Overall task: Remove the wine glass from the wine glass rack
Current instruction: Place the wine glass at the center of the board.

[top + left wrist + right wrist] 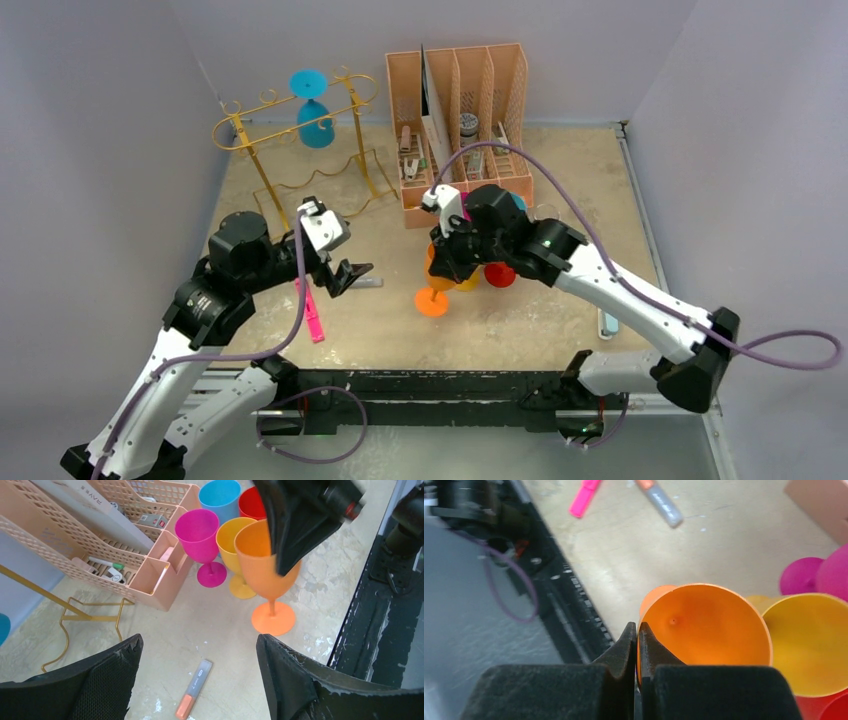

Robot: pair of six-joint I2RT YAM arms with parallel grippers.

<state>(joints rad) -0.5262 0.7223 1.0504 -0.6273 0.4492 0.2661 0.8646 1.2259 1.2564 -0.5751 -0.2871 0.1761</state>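
The gold wire wine glass rack (352, 108) stands at the back left; its base also shows in the left wrist view (90, 616). A blue wine glass (314, 122) hangs upside down from its top rails. My left gripper (345, 278) is open and empty in front of the rack, above a grey and orange marker (195, 687); its jaws (197, 642) stand wide apart. My right gripper (637, 635) is shut on the rim of an orange wine glass (709, 625), one finger inside the bowl and one outside. The orange glass (260, 565) is upright with its foot (431, 301) clear of the table.
Magenta (200, 535), yellow (231, 545), blue (220, 497) and red (250, 502) glasses stand clustered beside the orange one. A peach desk organiser (460, 120) stands at the back centre. A pink marker (312, 315) lies near the front edge. A black rail (440, 385) runs along the front.
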